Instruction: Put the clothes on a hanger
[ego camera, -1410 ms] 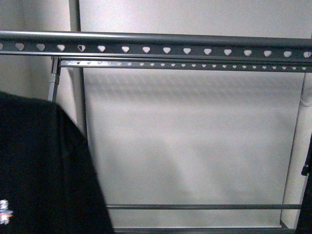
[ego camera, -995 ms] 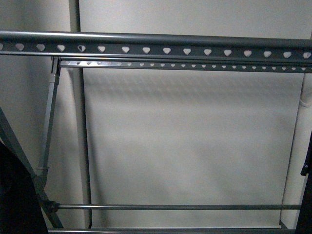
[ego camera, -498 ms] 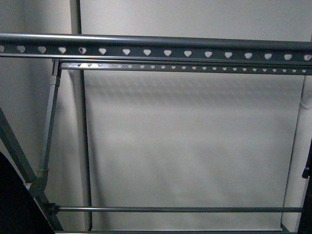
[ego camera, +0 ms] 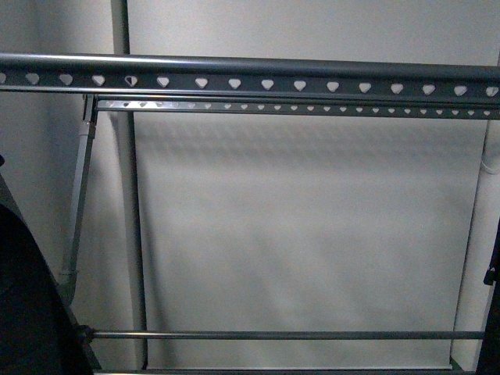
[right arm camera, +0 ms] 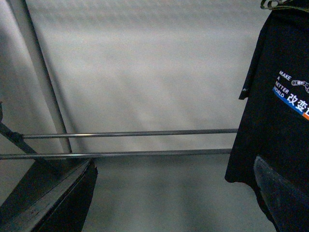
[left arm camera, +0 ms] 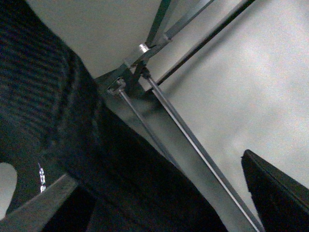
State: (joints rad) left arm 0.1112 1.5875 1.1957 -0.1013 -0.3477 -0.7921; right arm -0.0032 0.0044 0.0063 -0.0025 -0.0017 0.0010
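Note:
The grey rack's top rail (ego camera: 250, 78) with heart-shaped holes spans the front view, with a second holed rail (ego camera: 297, 105) just behind it. Black T-shirt fabric (ego camera: 27, 312) fills the lower left corner there. In the left wrist view the same black cloth (left arm camera: 58, 121), with a scrap of white print, lies across the space between the fingers of my open left gripper (left arm camera: 159, 212). In the right wrist view a black T-shirt (right arm camera: 275, 121) printed "MAKE A BETTER" hangs at one side. My right gripper (right arm camera: 169, 208) is open and empty beside it.
The rack's low crossbar (ego camera: 273, 334) and slanted left leg (ego camera: 78, 211) stand before a white wall. A vertical pipe (ego camera: 125, 195) runs behind. A dark strip (ego camera: 492, 328) shows at the right edge. Two low bars (right arm camera: 130, 132) cross the right wrist view.
The black shirt, which covered the lower left of the front view, dropped almost out of sight and uncovered the rack's leg. It has now risen a little again.

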